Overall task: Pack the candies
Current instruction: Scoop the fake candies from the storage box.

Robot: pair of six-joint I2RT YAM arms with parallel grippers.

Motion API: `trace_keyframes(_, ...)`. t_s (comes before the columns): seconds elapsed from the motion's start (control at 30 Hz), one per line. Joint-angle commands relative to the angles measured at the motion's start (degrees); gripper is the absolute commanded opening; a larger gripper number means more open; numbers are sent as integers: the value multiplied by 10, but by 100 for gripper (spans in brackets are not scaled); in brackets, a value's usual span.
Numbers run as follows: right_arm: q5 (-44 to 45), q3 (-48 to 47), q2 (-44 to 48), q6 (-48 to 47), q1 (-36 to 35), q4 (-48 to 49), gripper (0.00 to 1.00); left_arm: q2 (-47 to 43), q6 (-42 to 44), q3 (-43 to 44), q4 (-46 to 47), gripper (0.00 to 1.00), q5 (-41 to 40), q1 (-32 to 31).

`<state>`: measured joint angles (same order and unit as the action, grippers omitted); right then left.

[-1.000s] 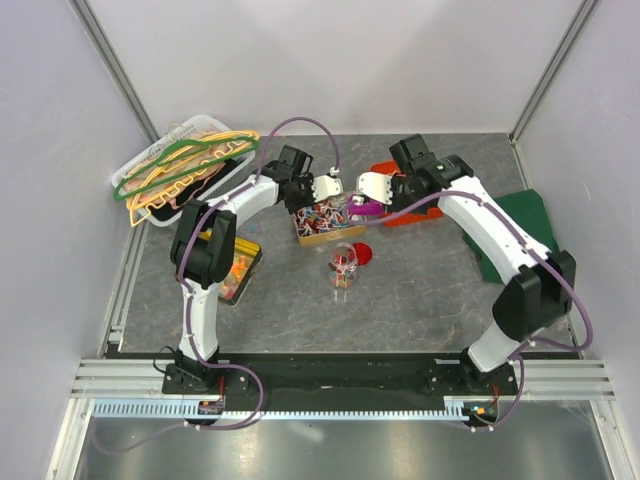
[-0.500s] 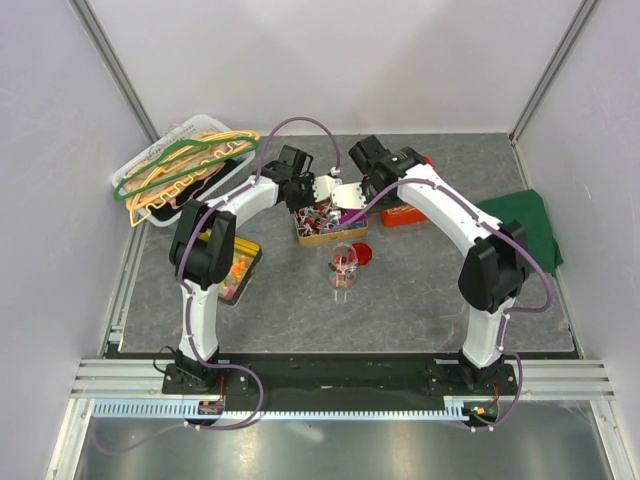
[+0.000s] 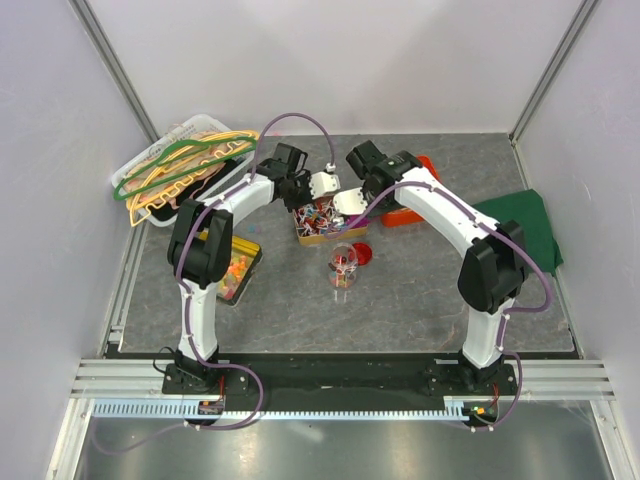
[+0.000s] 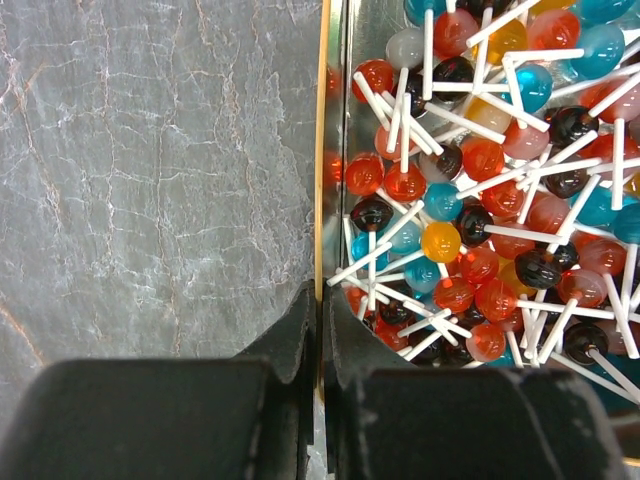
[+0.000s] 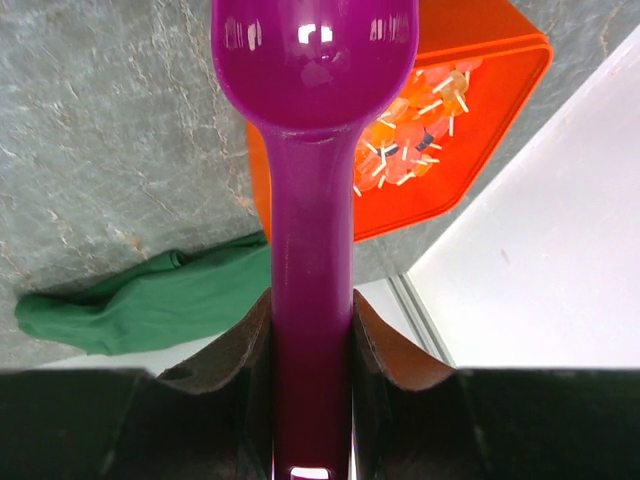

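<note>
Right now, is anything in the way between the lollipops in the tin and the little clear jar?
Nothing visible. The clear jar stands just in front of the tin of lollipops; the red lid lies beside it, not on it. The left gripper only pinches the tin's rim.

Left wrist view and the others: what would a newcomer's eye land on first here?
The shiny metal tin heaped with glossy round lollipops on white sticks, red, orange, blue and black, its rim pinched in the left fingers. Next, the glossy purple plastic scoop clamped in the right fingers fills the right wrist view, with an orange plastic tub of more lollipops and a crumpled green cloth beyond it.
</note>
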<state>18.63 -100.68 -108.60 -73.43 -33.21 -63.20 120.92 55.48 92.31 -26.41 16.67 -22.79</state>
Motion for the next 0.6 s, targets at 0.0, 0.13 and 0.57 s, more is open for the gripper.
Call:
trace_keyframes(0.0,40,-8,17,-15,-12,1,0,-21,-18,23,28,2,30,6)
trace_keyframes(0.13,56,-29,-5,-15,-24,3,0,-24,-34,24,28,2,39,6)
trace_keyframes(0.57,84,-64,-57,-14,-74,16,0,0,-63,38,19,2,-16,2)
